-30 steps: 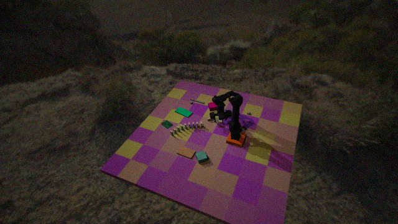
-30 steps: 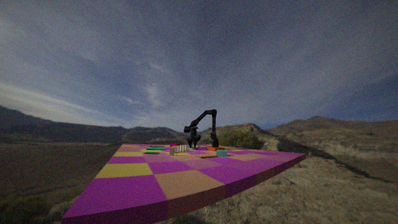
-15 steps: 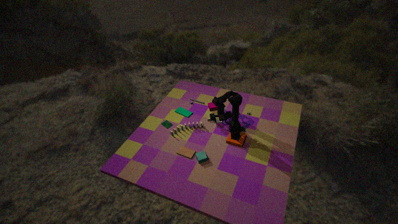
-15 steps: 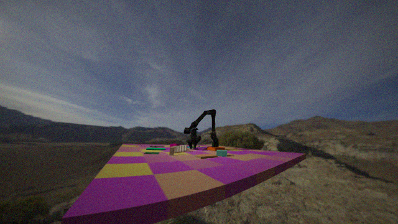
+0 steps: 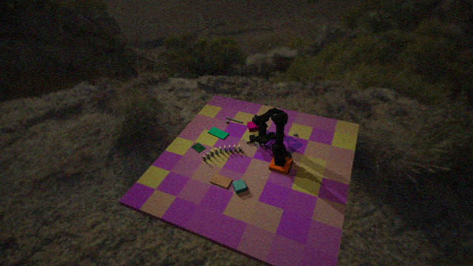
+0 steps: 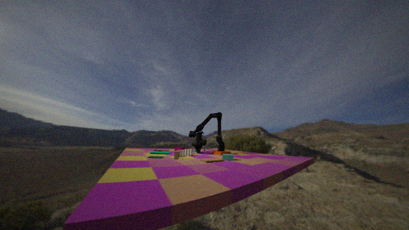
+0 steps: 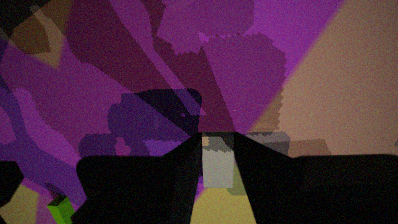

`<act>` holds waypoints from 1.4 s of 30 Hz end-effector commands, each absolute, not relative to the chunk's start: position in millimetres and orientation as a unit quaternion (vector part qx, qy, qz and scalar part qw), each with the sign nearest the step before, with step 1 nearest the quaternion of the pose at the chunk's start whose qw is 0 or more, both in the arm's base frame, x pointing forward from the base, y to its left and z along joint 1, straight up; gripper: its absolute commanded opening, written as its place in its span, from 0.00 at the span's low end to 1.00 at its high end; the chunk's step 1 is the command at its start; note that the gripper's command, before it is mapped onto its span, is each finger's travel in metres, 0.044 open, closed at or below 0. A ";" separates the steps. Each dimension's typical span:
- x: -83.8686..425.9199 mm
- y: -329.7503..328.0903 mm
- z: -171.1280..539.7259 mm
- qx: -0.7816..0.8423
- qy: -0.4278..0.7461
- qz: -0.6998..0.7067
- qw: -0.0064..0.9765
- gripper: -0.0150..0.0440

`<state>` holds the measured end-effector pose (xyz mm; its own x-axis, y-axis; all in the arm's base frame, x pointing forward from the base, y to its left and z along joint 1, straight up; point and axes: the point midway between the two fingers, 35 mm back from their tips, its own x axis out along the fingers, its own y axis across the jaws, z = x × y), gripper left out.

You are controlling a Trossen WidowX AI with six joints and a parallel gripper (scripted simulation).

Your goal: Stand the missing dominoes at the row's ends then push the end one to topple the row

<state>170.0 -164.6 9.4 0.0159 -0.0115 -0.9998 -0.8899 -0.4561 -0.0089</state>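
Observation:
My gripper (image 5: 263,145) (image 6: 198,151) (image 7: 217,137) is low over the mat, in front of the orange base. It is shut on a pale domino (image 7: 218,172), which shows between the two fingertips in the wrist view. The top and exterior views are too dark and small to show this domino. A curved row of standing dominoes (image 5: 220,150) (image 6: 186,153) is beside the gripper, to its left in the top view, with a gap between them. Another loose domino lies close beside the gripper.
A magenta block (image 5: 253,126) is behind the gripper. A green slab (image 5: 218,133) (image 6: 160,153) and a dark green tile (image 5: 198,148) lie beyond the row. A tan slab (image 5: 221,181) and a teal block (image 5: 239,186) (image 6: 227,157) are on the near side. A thin rod (image 5: 234,120) lies farther back.

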 end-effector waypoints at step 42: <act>255.4 -97.1 175.0 -0.282 0.644 0.270 0.658 0.44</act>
<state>216.2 -129.1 171.2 0.0212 -0.0102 -0.9997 -0.9826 0.1842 -0.0227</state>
